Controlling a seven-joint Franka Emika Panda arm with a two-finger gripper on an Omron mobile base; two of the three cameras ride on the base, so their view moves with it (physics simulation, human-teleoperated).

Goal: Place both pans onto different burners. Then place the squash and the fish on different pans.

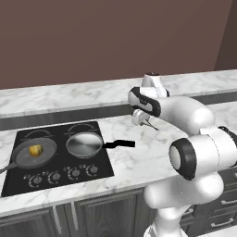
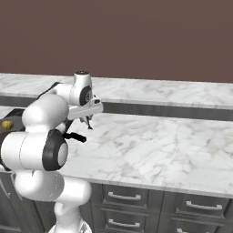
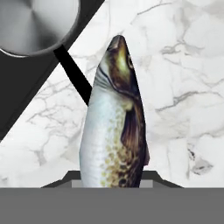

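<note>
My gripper [image 1: 141, 118] is shut on the fish [image 3: 114, 131], a silver-bellied, brown-spotted body that hangs above the marble counter, right of the cooktop [image 1: 55, 172]. The fish's tip [image 1: 151, 125] pokes out below the hand. The shiny silver pan [image 1: 84, 144] sits on a right-hand burner, its black handle [image 1: 119, 144] sticking out over the counter. The dark grey skillet [image 1: 21, 156] rests on the front left burner with the yellow-orange squash [image 1: 35, 150] inside it. In the hand view the silver pan [image 3: 35, 24] lies at the upper left, beyond the fish's head.
Two back burners [image 1: 81, 127] show as grey rings behind the pans. Small knobs [image 1: 65, 175] line the cooktop's front edge. A raised marble ledge [image 1: 69, 95] runs along the back wall. Bare marble counter [image 2: 154, 141] stretches right of the arm.
</note>
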